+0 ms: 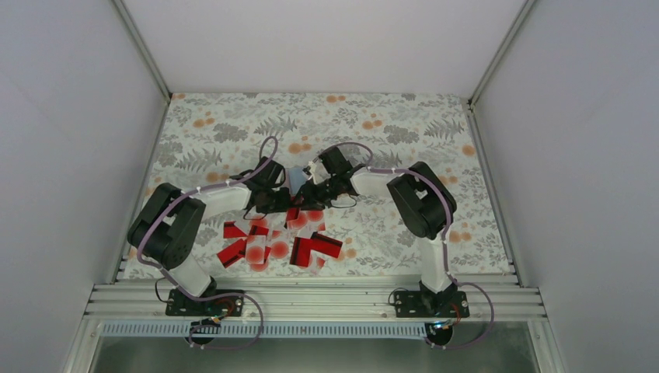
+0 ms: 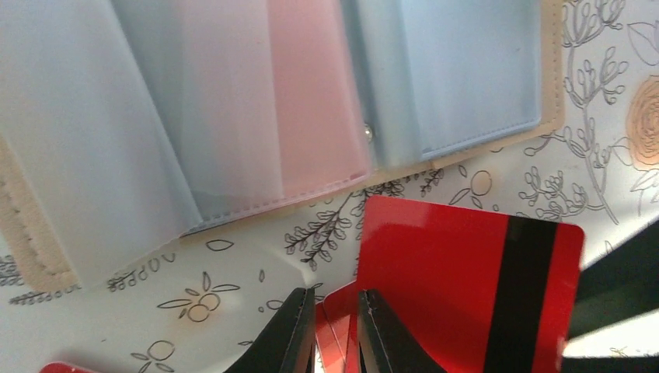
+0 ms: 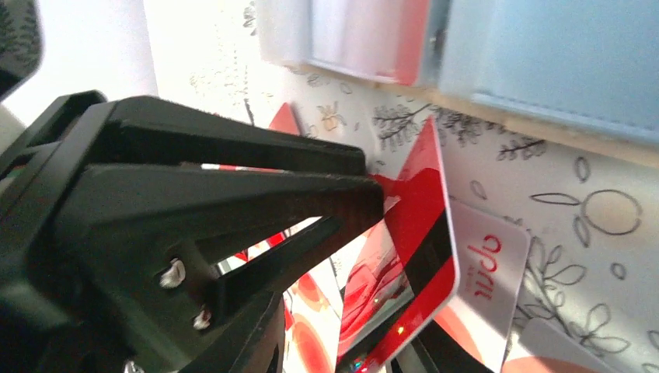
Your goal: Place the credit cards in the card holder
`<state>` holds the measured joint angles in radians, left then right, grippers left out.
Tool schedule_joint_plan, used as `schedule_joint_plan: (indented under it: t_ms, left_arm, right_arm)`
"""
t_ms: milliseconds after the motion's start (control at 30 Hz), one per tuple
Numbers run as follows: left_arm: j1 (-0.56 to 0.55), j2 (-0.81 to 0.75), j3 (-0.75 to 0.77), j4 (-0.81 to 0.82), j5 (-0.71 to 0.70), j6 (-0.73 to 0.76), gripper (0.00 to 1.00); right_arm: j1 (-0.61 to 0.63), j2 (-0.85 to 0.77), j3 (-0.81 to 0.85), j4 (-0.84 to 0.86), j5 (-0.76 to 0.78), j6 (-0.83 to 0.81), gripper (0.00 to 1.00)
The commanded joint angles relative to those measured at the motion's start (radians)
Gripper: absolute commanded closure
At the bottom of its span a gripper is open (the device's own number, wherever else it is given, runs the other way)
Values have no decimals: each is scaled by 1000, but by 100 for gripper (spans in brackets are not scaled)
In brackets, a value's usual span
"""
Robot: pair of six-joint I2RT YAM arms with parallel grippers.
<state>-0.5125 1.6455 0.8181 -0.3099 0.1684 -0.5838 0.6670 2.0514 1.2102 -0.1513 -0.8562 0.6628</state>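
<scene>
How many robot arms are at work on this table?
2. The left arm reaches in from the left side, the right arm from the right; both bend toward the middle, by the scattered credit cards. No others show.

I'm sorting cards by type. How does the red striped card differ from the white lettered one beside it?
The red card is glossy with a black stripe; the white card carries red lettering. The red card stands tilted on edge; the white card lies flat on the tablecloth. Both have rounded corners and are outside the card holder.
</scene>
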Motion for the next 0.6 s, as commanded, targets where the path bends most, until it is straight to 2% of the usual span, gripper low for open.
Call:
schedule_joint_plan:
  t_ms: [0,200,400,567]
  left_arm:
    - [-4,48,-57,-25,45,-4,84]
    - [-1,27,-78,6,78,-9,84]
    - [14,-12,-96,4,88,-9,84]
    - [26,-89,-111,-12,96,-12,83]
  right_arm:
    - [7,48,31,-14,39,24,68]
    - [29,93,59,-17,45,31,74]
    - [24,101,46,-29,46,6,96]
    - [-13,81,-20,47,-40,5,96]
